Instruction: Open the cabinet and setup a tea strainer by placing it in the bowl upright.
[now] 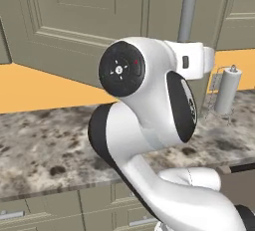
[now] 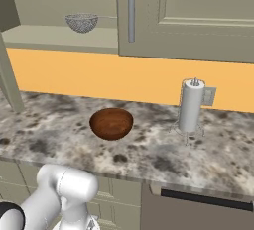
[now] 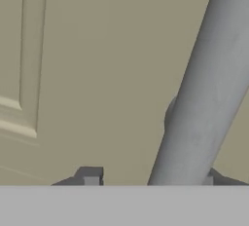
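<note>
The cabinet door (image 1: 74, 16) stands swung out from the wall, and its long silver bar handle (image 1: 188, 13) rises just behind my white wrist (image 1: 196, 59). In the hand view the handle (image 3: 204, 84) runs between the fingers of my gripper (image 3: 150, 177), which is open. The right fingertip (image 3: 209, 178) is against the bar; the left one (image 3: 90, 176) stands apart. The opened cabinet's shelf (image 2: 49, 38) holds the wire-mesh tea strainer (image 2: 82, 23). Below it the reddish-brown bowl (image 2: 111, 123) sits empty on the marble counter (image 2: 49, 125).
A paper towel holder (image 2: 191, 105) stands on the counter right of the bowl, against the orange wall. A neighbouring shut door with its own bar handle (image 2: 131, 8) hangs above the bowl. Drawers (image 1: 30, 210) run under the counter edge.
</note>
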Robot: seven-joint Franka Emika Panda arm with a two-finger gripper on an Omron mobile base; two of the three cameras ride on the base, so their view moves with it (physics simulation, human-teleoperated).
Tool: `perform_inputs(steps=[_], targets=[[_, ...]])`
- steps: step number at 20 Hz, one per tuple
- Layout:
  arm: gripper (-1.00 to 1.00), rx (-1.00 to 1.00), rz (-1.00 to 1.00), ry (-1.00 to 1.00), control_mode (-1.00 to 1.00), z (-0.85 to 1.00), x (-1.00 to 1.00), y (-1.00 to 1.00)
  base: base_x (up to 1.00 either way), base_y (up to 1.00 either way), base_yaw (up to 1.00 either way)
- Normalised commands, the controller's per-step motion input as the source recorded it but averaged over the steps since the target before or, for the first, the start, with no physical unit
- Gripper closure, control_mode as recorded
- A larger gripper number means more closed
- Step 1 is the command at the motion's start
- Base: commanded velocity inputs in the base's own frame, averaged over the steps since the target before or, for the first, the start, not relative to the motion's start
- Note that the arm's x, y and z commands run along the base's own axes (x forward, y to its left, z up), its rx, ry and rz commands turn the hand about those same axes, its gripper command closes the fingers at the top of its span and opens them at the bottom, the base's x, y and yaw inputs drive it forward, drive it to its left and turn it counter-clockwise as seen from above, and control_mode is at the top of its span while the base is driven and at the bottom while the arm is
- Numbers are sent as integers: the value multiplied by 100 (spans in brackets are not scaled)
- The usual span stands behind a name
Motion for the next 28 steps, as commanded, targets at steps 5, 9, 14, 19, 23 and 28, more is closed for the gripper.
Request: perform_inputs(steps=[5, 9, 14, 19, 23, 28], targets=[[-100, 0, 0, -7, -100, 0, -1, 5, 0, 0, 0], [-100, -1, 0, -6, -100, 22, -40, 0, 0, 0, 0], [-100, 1, 0, -6, -100, 27, -77, -4, 0, 0, 0], [-100, 29, 4, -2, -100, 0, -99, -56, 0, 0, 0], [-100, 65, 14, 0, -100, 0, -83, -95, 0, 0, 0], [-100, 85, 10, -13, -100, -2, -9, -99, 0, 0, 0]])
